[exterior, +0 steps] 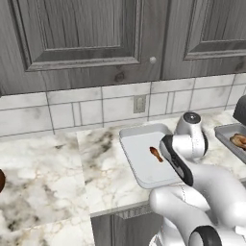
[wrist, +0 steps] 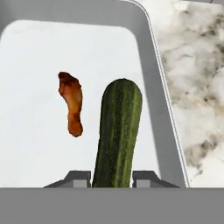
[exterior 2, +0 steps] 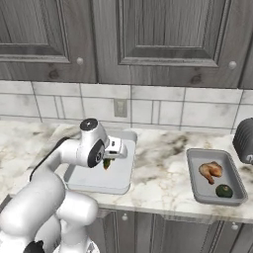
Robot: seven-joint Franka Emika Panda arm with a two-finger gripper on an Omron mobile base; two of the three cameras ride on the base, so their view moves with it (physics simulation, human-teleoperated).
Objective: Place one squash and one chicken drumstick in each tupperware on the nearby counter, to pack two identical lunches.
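The gripper (wrist: 111,177) is clamped on the slim dark green squash (wrist: 118,131), its long axis pointing straight away from the fingers, above the pale whitish tupperware (wrist: 151,74) near its right rim, beside the slim orange-brown drumstick (wrist: 72,103).

No readable text, label, brand, number or sign is showing anywhere in these views.
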